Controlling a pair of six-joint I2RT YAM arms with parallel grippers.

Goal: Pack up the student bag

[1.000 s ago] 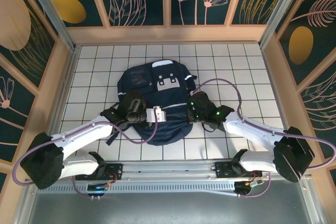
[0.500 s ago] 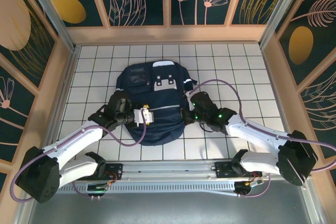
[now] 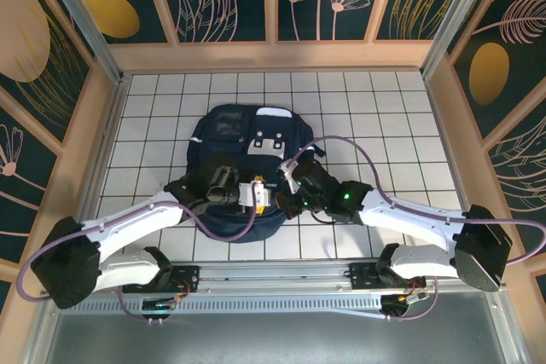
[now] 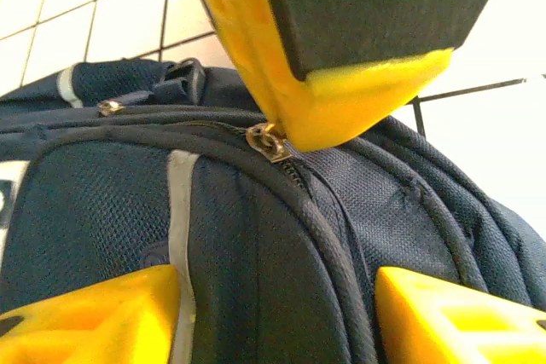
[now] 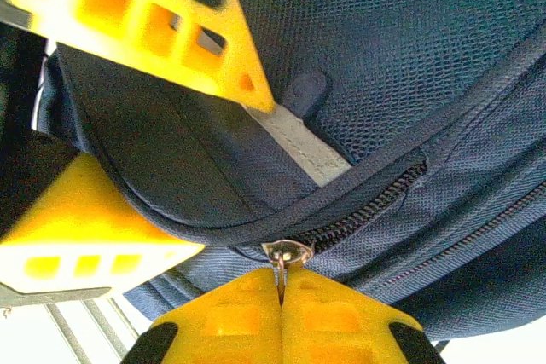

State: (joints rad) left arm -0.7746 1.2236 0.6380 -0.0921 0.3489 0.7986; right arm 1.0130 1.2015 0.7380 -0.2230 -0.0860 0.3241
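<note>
The student bag [image 3: 229,130] is a navy backpack lying flat on the white tiled table, its grey stripe [image 4: 179,210] running across the front. My right gripper [image 5: 280,283] is shut on the metal zipper pull [image 5: 287,253] at the bag's near edge, where the zip [image 5: 375,202] is partly parted. The same pull [image 4: 267,140] hangs under that gripper's yellow finger [image 4: 341,100] in the left wrist view. My left gripper [image 4: 277,304] stands open, its yellow fingers [image 4: 85,317] on either side of a bulge of bag fabric. From above, both grippers [image 3: 258,196] [image 3: 288,182] meet at the bag's lower front.
Wooden walls [image 3: 94,125] with painted panels enclose the table [image 3: 384,100] on three sides. The arm bases and a metal rail [image 3: 273,274] line the near edge. Purple cables [image 3: 358,144] loop over both arms.
My left gripper has opened and now straddles the bag's front. My right gripper has moved left along the bag's near edge with the zipper pull. The bag's lower part has bunched narrower.
</note>
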